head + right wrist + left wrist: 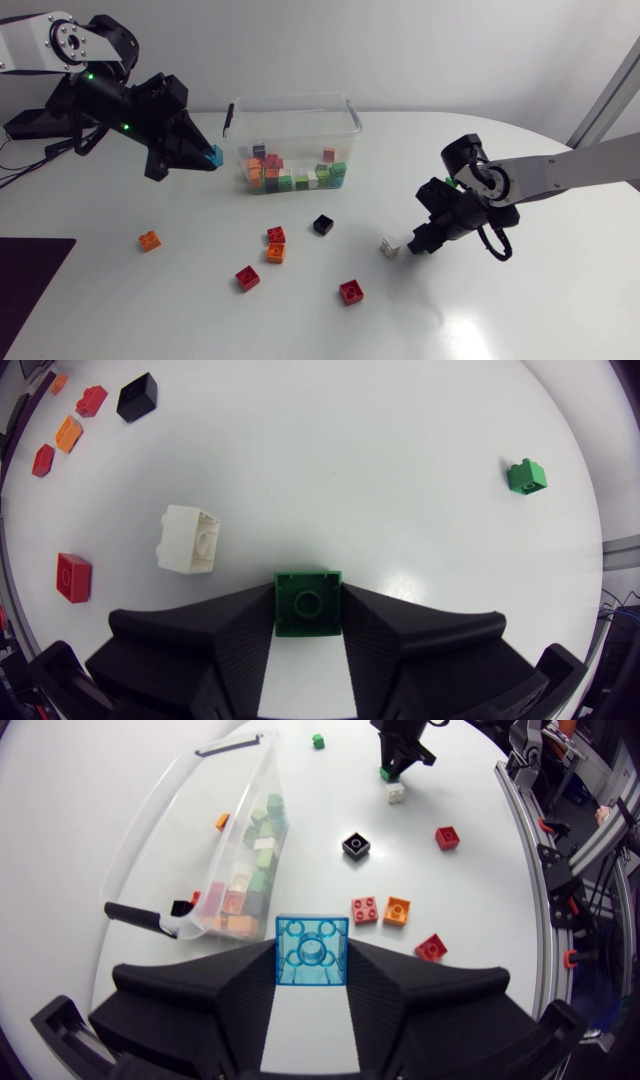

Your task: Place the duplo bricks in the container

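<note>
In the left wrist view my left gripper [312,982] is shut on a translucent blue brick [312,950]. In the head view it hangs just left of the clear container [352,112], which holds several coloured bricks. My right gripper [308,635] is shut on a green brick [308,602] low over the table, beside a white brick [189,539] and right of the container. Loose bricks lie in front of the container: black [322,224], red [276,235], orange [276,253], red [247,278], red [351,291] and orange [149,240].
A second green brick [526,476] lies alone on the table beyond my right gripper. A dark mat [28,290] covers the table's front left corner. The container's black handle clip [135,916] faces my left gripper.
</note>
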Tool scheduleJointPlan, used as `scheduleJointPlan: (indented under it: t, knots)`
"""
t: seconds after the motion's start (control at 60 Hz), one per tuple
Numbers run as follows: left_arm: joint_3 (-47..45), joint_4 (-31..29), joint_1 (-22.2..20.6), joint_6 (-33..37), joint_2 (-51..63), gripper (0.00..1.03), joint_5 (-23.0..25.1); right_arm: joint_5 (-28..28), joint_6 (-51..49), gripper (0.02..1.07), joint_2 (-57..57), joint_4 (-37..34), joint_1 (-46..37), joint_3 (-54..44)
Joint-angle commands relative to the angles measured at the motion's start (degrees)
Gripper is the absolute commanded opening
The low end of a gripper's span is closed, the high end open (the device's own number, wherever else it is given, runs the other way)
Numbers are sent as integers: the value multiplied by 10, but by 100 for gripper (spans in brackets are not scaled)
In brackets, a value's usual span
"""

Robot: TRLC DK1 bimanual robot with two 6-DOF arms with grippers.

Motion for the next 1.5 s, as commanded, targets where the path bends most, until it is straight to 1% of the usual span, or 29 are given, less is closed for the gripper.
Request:
scheduleJointPlan:
  t: [0.0,0.033,0.1,0.233,0.317,0.35,0.383,0.467,0.617,0.717,0.817,0.867,0.883,0.917,0.933,0.95,0.967,1.05,1.167,1.283,1.483]
  knots:
    - [24,24,-18,-53,-5,34,11,6,15,34,2,-17,4,10]
    - [29,31,-22,-61,-2,34,11,7,15,34,-6,-28,4,13]
    - [47,57,-33,-104,9,34,12,7,19,34,-25,-45,4,22]
    - [80,88,-48,-149,39,35,12,7,29,34,-58,-71,15,45]
    - [94,129,-51,-193,58,36,12,7,41,34,-76,-86,25,63]
    - [99,135,-52,-200,63,36,12,7,43,34,-81,-89,27,66]
    - [115,157,-52,-231,81,37,12,7,47,34,-90,-96,34,76]
    - [138,188,-52,-263,107,37,12,6,53,34,-104,-100,45,93]
    - [182,224,-48,-318,151,40,8,4,57,34,-113,-106,67,138]
    - [208,250,-49,-355,185,42,-16,2,64,34,-110,-105,86,172]
    - [224,273,-54,-387,210,53,-59,3,70,34,-97,-99,109,206]
    - [229,280,-55,-396,217,66,-78,3,72,34,-86,-99,116,226]
    - [230,285,-55,-400,219,76,-85,3,72,34,-83,-99,116,231]
    - [232,293,-53,-407,219,89,-91,3,71,34,-78,-97,118,244]
    - [232,295,-53,-409,218,91,-92,3,70,34,-75,-96,120,250]
    - [232,303,-49,-417,217,97,-95,3,70,34,-72,-94,120,255]
    - [232,304,-48,-418,217,98,-95,2,70,34,-70,-92,121,261]
    - [234,315,-33,-435,208,98,-101,2,70,34,-55,-88,129,288]
    - [218,317,-5,-455,172,98,-107,2,70,34,-28,-64,142,318]
    - [178,317,30,-459,119,98,-106,1,70,34,8,-37,150,351]
    - [69,316,91,-444,21,98,-104,-1,71,35,72,-6,154,413]
